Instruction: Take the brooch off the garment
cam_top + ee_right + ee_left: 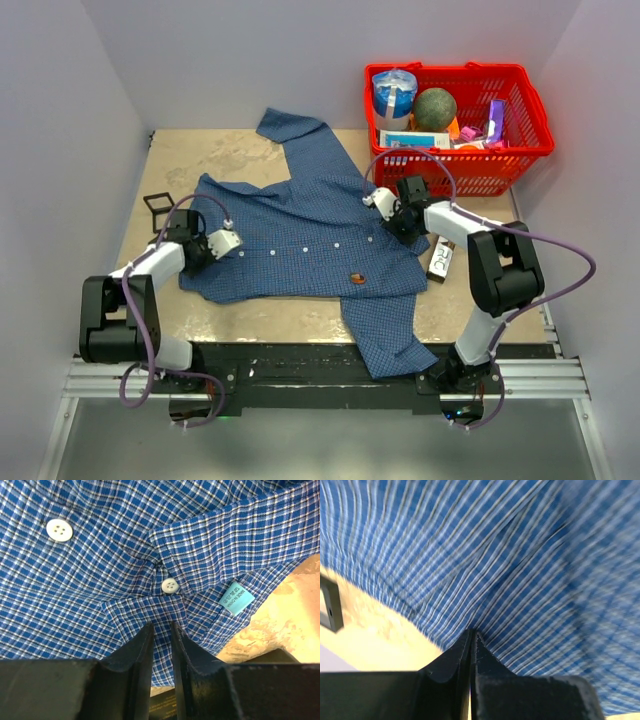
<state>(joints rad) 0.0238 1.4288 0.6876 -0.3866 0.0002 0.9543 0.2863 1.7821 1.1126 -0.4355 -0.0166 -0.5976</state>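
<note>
Surface, top view: beige tabletop in grey-walled booth; red basket of odds far right, black frame at left, small box beside right arm.
Garment, top view: garment spread flat, front up, collar toward right arm, one sleeve hanging off near edge.
Brooch, top view: brooch pinned on near front panel, just above overhanging sleeve, between both arms, well apart from either gripper.
Left gripper, top view: left gripper low on cloth at hem end.
Right gripper, top view: right gripper at collar end.
Left wrist view: fingers pressed together, pinching shirt cloth; creases fanning out from tip, so cloth likely under pull. Brooch out of frame.
Right wrist view: fingers nearly together, only a slit, collar-band cloth in it, looks pinched; white button and teal label just beyond tips. Brooch out of frame.
Why: probably opposite ends held to tension shirt and keep pinned panel flat.
Stage: judged early; brooch not yet off.
</note>
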